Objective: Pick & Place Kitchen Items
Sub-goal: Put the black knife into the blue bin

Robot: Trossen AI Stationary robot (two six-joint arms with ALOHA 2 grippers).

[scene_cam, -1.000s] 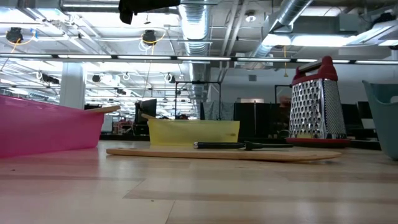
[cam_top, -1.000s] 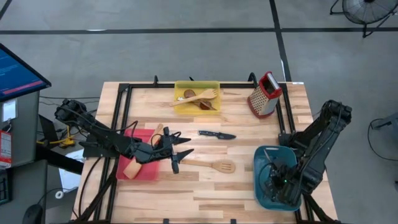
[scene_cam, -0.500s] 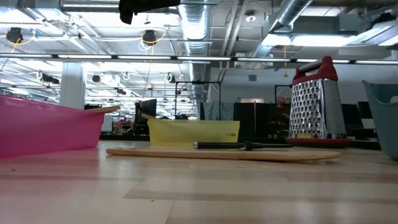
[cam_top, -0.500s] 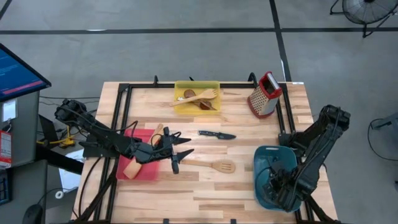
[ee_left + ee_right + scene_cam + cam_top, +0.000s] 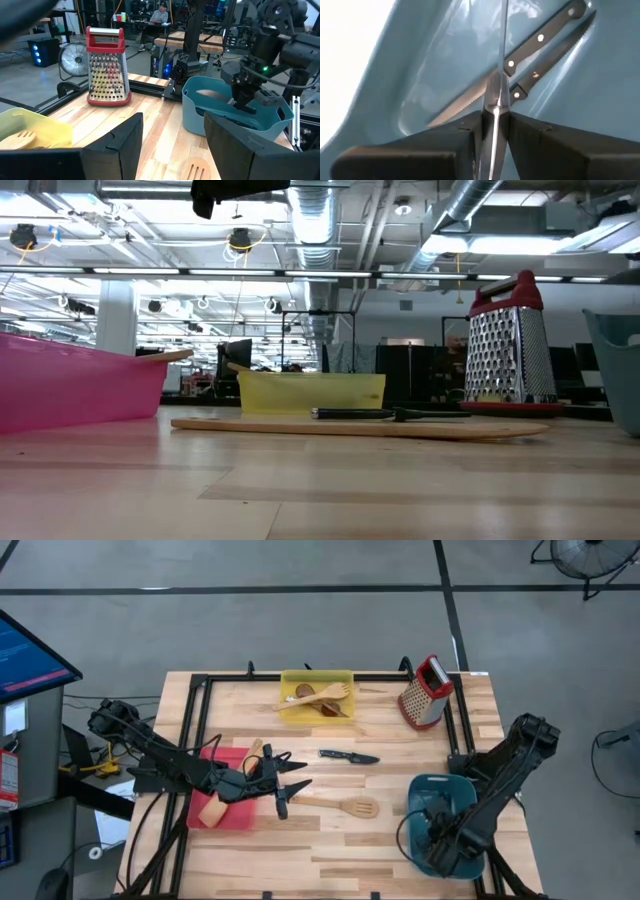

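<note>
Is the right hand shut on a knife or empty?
Shut on a knife: the right hand pinches its handle between both fingers, inside the teal bin, above two knives lying there.

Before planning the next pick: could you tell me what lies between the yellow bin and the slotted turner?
The black-handled knife lies between them on the table, per the high view.

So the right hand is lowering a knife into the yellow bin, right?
Not quite. The right hand is shut on a knife, but inside the teal bin, not the yellow one. The right wrist view and the high view show it.
</note>
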